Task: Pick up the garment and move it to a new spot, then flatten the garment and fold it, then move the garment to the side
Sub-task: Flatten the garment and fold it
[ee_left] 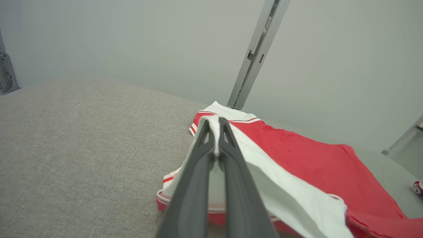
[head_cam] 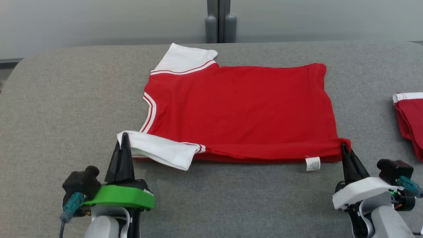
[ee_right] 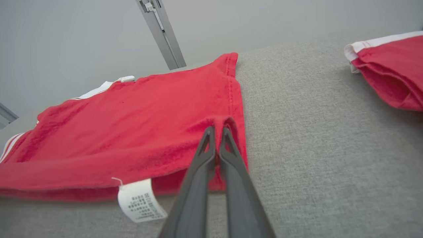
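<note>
Where our left tool (head_cam: 125,135) stands: near left on the counter, its two dark fingers pressed together on the white cuff edge of the near sleeve. In the left wrist view we see white cloth pinched between the tips.
Right tool (head_cam: 343,145): near right, fingers closed on the garment's near right hem corner, with red cloth bunched around the tips.
Counter (head_cam: 66,115): grey woven cover, carrying everything we see.
Near sleeve (head_cam: 162,150): white with thin red stripes where it joins the body. It lies along the near edge, with its left end in our left tool.
Care tag (head_cam: 313,163): small and white, sticking out from the near edge, just left of our right tool.
Garment (head_cam: 238,109): red, spread flat on the middle of the counter, neckline to the left and hem to the right. Its near edge is doubled over between our two tools.
Second red garment (head_cam: 411,119): folded at the right edge, well apart from ours, with a white band on its far side.
Far sleeve (head_cam: 183,59): white, flat at the far left corner.
Post (head_cam: 218,23): grey, beyond the counter's far edge, against a pale wall.
</note>
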Controlling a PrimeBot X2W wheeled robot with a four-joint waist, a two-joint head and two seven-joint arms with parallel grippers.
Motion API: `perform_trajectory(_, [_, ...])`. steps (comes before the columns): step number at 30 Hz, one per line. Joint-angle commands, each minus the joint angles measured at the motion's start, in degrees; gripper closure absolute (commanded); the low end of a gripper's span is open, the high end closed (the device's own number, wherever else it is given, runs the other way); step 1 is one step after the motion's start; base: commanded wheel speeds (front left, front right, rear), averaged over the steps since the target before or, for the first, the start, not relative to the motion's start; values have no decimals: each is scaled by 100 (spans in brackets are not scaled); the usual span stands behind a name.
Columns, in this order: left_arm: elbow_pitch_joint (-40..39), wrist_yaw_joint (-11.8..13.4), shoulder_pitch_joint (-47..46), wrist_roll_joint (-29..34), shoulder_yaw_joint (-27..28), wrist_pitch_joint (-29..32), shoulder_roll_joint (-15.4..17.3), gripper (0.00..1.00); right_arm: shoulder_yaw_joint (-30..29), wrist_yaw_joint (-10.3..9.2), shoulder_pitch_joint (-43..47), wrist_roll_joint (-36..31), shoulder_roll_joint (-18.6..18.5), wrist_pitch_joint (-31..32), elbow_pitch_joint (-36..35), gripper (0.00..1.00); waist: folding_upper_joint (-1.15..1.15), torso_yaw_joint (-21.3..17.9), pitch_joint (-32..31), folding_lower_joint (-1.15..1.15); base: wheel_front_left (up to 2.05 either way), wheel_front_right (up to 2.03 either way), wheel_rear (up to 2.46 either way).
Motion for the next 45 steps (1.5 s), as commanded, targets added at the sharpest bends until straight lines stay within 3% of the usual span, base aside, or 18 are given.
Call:
perform_trajectory(1, [82,-3,-213,9,-19,-16,32,100,12,-10,-164,76,-14,-24,74,100,0,-161,326,0,0,0,0])
perform_trajectory(10, [569,55,-1091,102,26,-16,33,100,164,-10,-987,79,11,-24,461,100,0,-327,840,0,0,0,0])
perform_trajectory(22, [1098,75,-1745,285,241,-16,32,100,150,-10,-1447,-92,71,-24,653,100,0,-454,1142,0,0,0,0])
perform_trajectory(23, [1130,86,-1760,287,254,-16,32,100,141,-10,-1472,-102,79,-24,632,94,0,-464,1139,0,0,0,0])
perform_trajectory(24, [1169,103,-1771,319,274,-16,33,87,118,-10,-1505,-106,89,-24,579,71,0,-475,1135,0,0,0,0])
perform_trajectory(25, [1205,127,-1762,316,291,-15,33,52,107,-10,-1525,-118,96,-25,524,27,0,-484,1127,0,0,0,0])
perform_trajectory(26, [1275,150,-1731,269,301,-15,33,0,106,-10,-1523,-140,110,-25,469,0,0,-492,1114,0,0,0,0])
perform_trajectory(35, [1211,346,-1266,633,380,-16,31,0,-130,-10,-1078,-767,158,-24,-236,0,0,-515,844,0,0,0,0])
perform_trajectory(45, [1070,519,61,1051,313,-15,30,0,-89,-10,7,-827,158,-24,-266,0,0,-532,72,0,0,0,0])
